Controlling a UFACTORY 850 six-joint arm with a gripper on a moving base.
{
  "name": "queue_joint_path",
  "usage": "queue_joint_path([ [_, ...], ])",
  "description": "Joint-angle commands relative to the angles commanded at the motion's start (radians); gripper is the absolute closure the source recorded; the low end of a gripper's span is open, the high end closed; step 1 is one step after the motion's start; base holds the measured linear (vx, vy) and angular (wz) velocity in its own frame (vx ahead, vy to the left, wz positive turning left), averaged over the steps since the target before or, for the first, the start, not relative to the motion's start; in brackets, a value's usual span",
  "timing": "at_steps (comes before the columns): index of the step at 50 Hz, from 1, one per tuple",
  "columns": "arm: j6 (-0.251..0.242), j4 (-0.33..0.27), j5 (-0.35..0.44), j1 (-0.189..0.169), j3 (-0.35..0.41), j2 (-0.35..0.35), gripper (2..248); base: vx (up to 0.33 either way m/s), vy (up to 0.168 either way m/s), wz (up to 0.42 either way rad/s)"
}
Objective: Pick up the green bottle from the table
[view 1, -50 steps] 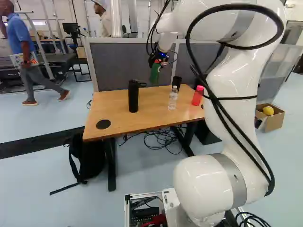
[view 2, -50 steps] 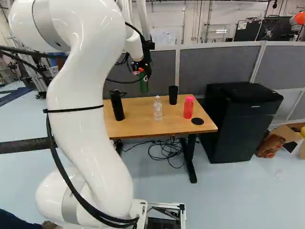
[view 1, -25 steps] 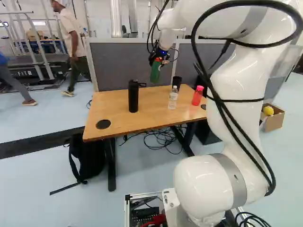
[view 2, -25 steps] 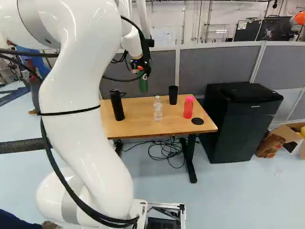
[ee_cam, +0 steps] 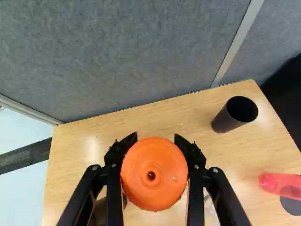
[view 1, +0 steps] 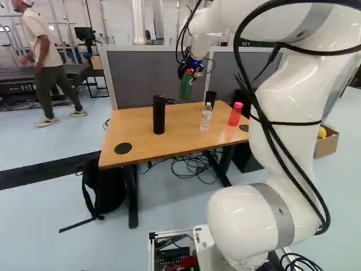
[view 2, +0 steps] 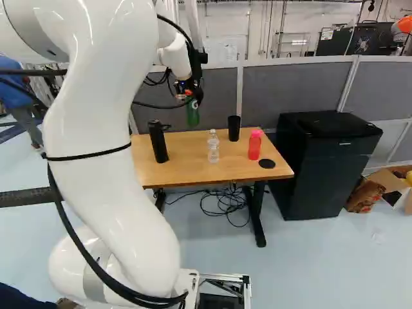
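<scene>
Wrist view, claw (ee_cam: 156,137): fingers pressed in on two sides at the orange cap (ee_cam: 154,174); you have a grip.
Wrist view, slip risk: round, smooth cap end; a jerk could twist it out.
Wrist view, tumbler (ee_cam: 231,116): dark, open cylinder, below and off to one side of the claw; likely knocked if you sweep low.
Wrist view, partition (ee_cam: 117,56): fuzzy grey fabric, ahead of the claw; pushing farther ahead could bump it.
Left base view, green bottle (view 1: 185,87): hangs under the claw, nearly upright, apart from the table (view 1: 141,132); pick looks done, judging by the lift.
Left base view, table: flat, pale wood-look top below the claw; dropping from here could dent or roll your bottle.
Left base view, black flask (view 1: 159,116): tall matt cylinder, lower than the claw.
Right base view, clear bottle (view 2: 213,147): thin see-through plastic, lower and nearer you than the claw; easily tipped.
Right base view, pink bottle (view 2: 254,145): translucent, rounded, same risk.
</scene>
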Motion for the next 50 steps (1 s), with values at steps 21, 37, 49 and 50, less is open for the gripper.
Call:
queue_joint_path([
  [21,0.000,0.000,0.000,0.001,0.064,0.056,128,0.000,0.000,0.000],
  [37,0.000,0.000,0.000,0.001,0.122,0.108,128,-0.004,0.000,0.003],
  [49,0.000,0.000,0.000,0.001,0.122,0.108,128,-0.133,-0.004,0.012],
  [50,0.000,0.000,0.000,0.001,0.122,0.108,128,-0.169,0.003,0.023],
])
